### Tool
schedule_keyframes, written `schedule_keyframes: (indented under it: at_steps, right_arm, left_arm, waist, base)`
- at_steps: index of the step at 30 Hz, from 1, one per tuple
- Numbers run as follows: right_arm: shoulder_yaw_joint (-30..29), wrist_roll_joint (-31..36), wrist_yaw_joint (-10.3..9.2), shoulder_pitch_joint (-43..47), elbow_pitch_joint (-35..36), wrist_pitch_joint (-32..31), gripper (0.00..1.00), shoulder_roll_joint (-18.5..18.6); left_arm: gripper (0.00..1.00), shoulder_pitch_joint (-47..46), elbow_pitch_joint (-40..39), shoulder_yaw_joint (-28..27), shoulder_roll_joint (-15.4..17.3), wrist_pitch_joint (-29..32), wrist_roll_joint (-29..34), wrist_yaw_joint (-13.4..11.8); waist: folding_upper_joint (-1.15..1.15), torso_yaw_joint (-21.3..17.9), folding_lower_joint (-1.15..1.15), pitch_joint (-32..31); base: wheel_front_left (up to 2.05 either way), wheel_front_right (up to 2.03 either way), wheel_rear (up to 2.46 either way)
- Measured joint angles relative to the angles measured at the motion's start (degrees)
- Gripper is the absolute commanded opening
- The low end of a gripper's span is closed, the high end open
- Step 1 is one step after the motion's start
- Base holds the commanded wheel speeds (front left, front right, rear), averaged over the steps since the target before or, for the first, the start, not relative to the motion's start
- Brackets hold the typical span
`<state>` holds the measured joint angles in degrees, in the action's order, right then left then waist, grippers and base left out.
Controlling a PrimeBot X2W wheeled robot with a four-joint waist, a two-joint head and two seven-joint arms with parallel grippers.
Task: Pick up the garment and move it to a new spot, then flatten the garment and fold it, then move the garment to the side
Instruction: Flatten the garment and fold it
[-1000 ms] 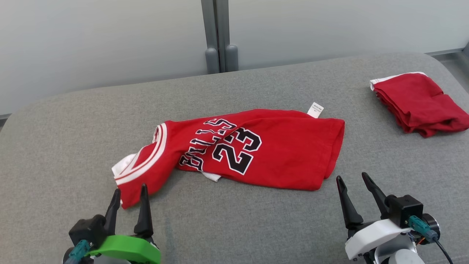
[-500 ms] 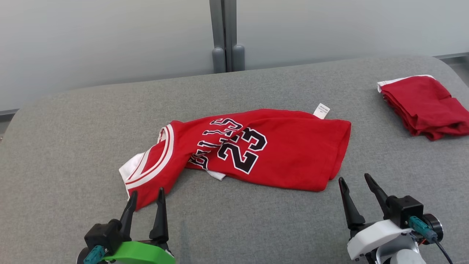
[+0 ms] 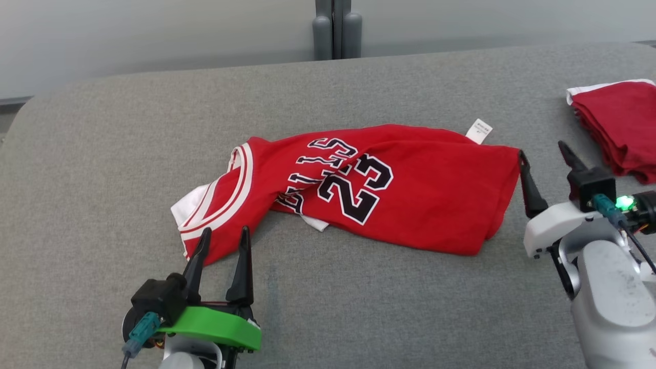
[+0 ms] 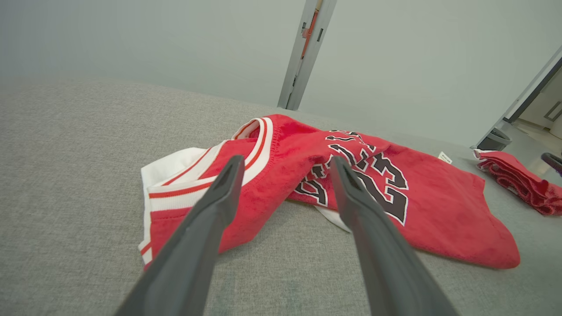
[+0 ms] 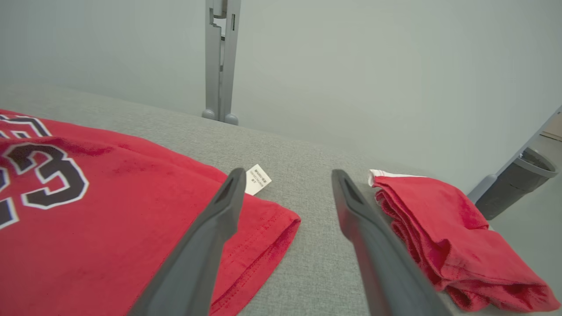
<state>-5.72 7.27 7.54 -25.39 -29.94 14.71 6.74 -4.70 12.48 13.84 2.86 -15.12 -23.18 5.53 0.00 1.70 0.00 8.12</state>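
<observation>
The right gripper now stands well forward of its place a second ago, just beside the jersey, its nearer finger level with the far hem corner, between the jersey and the folded red cloth. The left gripper is forward too, its fingertips still over the striped sleeve end. The head camera is turned differently, so the whole scene sits higher and further right.

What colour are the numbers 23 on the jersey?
The numbers are black, outlined in white; clearest in the head view.
</observation>
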Motion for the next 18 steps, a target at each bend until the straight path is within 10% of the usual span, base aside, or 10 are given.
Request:
schedule_keyframes:
  at_steps: [18]
  right_arm:
    - [-0.3,-4.4,-0.02,-15.5,-28.9,-1.1,1.0,5.4]
  left_arm:
    - [1.0,-3.5,-0.5,0.8,0.0,0.0,-0.8,-0.5]
  waist:
    - [0.0,6.6,0.0,8.8]
  base:
    - [0.0,0.0,0.0]
